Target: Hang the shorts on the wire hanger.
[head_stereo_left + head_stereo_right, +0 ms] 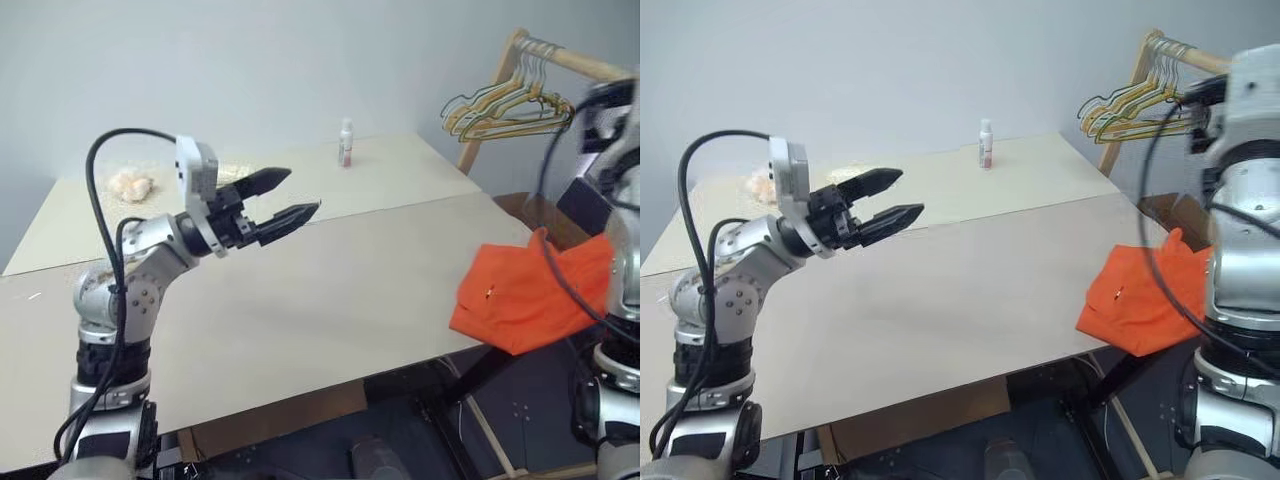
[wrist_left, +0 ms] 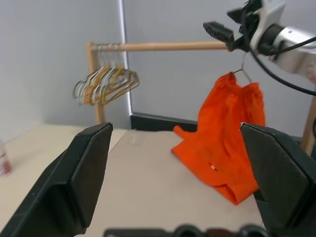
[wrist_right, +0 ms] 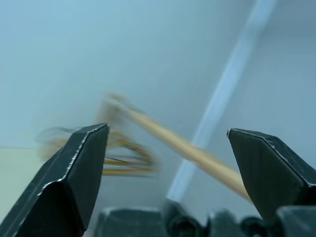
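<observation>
no readable text, labels or numbers; small bottle (image 1: pixel 346 142) on table bears reddish label, illegible

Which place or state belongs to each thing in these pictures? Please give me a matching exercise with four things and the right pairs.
Things:
1. shorts
2. left gripper
3. small bottle
4. bunch of coloured hangers

Places or states:
A. standing upright on the far part of the table
B. hanging on the wooden rail, near its end post
C. open, holding nothing, above the table
D. orange, hanging from a wire hanger, lower part lying on the table edge

Pairs: 1-D, 2-C, 3-A, 4-B
</observation>
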You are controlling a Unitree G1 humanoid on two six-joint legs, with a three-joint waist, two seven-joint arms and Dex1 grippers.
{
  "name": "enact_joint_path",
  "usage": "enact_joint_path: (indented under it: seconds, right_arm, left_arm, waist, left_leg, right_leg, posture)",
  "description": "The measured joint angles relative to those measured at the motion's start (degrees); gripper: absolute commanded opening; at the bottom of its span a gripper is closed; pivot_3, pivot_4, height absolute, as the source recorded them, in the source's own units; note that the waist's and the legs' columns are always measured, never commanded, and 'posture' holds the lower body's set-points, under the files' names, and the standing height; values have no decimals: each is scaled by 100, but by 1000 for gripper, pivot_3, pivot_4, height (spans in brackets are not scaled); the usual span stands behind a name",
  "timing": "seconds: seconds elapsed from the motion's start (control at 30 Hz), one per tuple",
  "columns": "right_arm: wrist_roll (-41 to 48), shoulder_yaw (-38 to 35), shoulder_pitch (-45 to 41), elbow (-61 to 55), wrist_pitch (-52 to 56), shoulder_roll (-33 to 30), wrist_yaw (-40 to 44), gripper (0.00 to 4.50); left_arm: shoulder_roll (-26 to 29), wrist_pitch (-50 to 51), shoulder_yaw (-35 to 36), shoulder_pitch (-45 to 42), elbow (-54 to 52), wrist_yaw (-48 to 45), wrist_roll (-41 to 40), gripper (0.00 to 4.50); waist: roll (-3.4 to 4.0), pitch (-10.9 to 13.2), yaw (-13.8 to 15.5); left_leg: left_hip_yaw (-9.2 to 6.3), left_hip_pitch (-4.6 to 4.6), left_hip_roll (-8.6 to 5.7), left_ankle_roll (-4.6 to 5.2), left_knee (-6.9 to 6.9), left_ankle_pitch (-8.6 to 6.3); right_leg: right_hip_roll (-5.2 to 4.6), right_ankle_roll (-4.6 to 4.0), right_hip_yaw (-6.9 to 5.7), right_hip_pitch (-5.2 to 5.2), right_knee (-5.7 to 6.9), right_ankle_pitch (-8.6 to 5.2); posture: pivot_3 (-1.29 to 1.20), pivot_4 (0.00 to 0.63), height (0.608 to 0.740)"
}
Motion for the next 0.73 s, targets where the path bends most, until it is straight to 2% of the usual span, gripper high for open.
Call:
enact_joint_path:
  seconds: [0.1, 0.2, 0.43, 0.57, 0.73]
  right_arm:
    - [554, 252, 570, -148, -397, 266, 946, 4457]
    - [998, 397, 993, -161, -390, 265, 1753, 4457]
    - [1231, 852, 1591, 13, -653, 116, 3194, 4457]
    - [1388, 851, 1585, -1, -677, 26, 3608, 4457]
    - [1441, 851, 1581, -21, -677, 24, 3714, 4457]
  left_arm:
    - [287, -260, 10, 613, -296, 64, 399, 4500]
    - [765, -270, 15, 997, -542, 25, 648, 4500]
    - [1416, -260, 13, 1704, -916, -137, 939, 4500]
    - [1464, -276, 15, 1930, -946, -187, 1010, 4500]
    - [1457, -279, 15, 1936, -963, -182, 1020, 4500]
  waist:
    - [-32, 24, 154]
    - [-46, 49, 450]
    - [-42, 75, 1138]
    - [-41, 75, 1361]
    - [-42, 75, 1474]
  left_leg:
    - [-1, -6, 1, 1, 3, -1]
    - [5, -17, 1, 7, 6, -5]
    - [13, -21, 2, 7, 2, -6]
    - [16, -26, 2, 6, 4, -6]
    - [25, -28, 0, 6, 5, -6]
  right_leg:
    - [-1, -2, -4, -4, 1, 1]
    - [-3, -3, -3, -15, 0, 2]
    - [-2, -11, -17, -28, 0, 5]
    - [-2, -13, -25, -28, -1, 5]
    - [-2, -13, -28, -30, -1, 5]
  posture:
    - [-83, 27, 740]
    - [-47, 31, 740]
    - [-19, 27, 740]
    - [-16, 14, 740]
    - [-18, 2, 740]
